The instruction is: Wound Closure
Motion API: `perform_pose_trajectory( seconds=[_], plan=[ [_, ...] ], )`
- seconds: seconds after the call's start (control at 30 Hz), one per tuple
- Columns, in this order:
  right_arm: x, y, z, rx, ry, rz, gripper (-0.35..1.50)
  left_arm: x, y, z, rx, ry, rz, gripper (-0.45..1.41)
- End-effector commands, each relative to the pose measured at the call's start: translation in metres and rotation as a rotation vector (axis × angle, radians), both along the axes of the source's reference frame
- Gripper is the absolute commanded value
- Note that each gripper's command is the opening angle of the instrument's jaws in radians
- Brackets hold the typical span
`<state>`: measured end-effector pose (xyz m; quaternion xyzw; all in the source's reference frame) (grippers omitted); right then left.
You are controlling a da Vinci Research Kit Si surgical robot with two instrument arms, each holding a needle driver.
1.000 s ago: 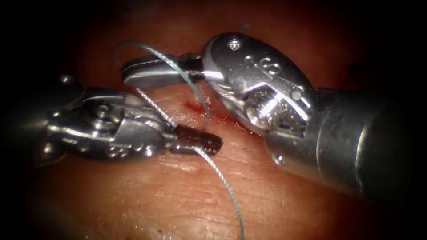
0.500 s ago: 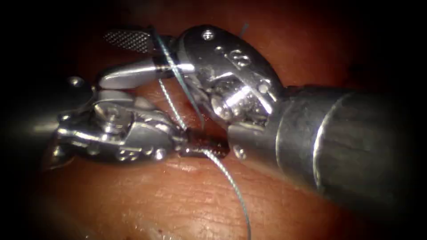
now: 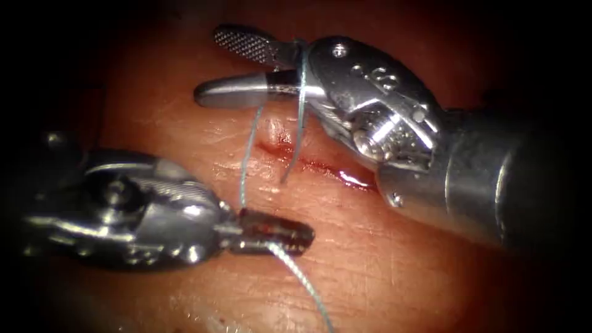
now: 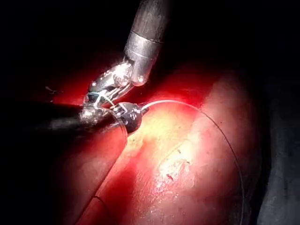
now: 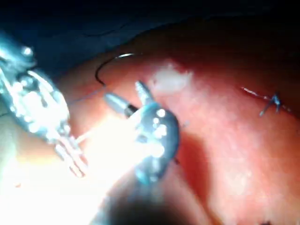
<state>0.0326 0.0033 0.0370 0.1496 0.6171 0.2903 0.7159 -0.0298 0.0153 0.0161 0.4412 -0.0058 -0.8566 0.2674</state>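
Left arm's silver needle driver tool [image 3: 271, 233] is lying left of the cut, its dark jaws clamping the thin blue-grey suture thread [image 3: 245, 163], which is running out below the jaws and up toward the right tool. Right arm's large silver needle driver tool [image 3: 237, 68] is hovering above the cut, its 2 jaws standing wide apart, thread draping across their base. Red fluid [image 3: 342, 176] is pooling in the cut of the reddish pork tissue [image 3: 382, 271]. A curved thin needle [image 5: 110, 63] is lying beyond the right jaws, gripped by neither tool; whether in tissue, cannot tell.
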Motion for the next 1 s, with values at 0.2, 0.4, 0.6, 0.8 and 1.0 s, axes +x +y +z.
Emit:
perform_pose_trajectory(
  seconds=[0.2,0.4,0.6,0.8,1.0],
  plan=[
    [0.0006,-0.0007,0.0013,-0.031,-0.061,-0.041,0.31,-0.0010,-0.0001,-0.0011,-0.007,-0.005,0.009,-0.45],
    [0.0006,-0.0020,0.0025,-0.049,-0.133,-0.086,0.10,0.0001,0.0003,-0.0042,-0.023,-0.002,0.009,-0.45],
    [0.0007,-0.0030,0.0031,-0.061,-0.169,-0.125,0.07,0.0010,0.0015,-0.0056,-0.045,0.006,0.006,-0.45],
    [0.0010,-0.0039,0.0024,-0.063,-0.147,-0.175,0.05,0.0022,0.0046,-0.0059,-0.094,0.022,0.007,-0.45],
    [0.0015,-0.0049,0.0020,-0.067,-0.125,-0.230,0.02,0.0043,0.0090,-0.0065,-0.111,0.022,-0.020,-0.45]
  ],
)
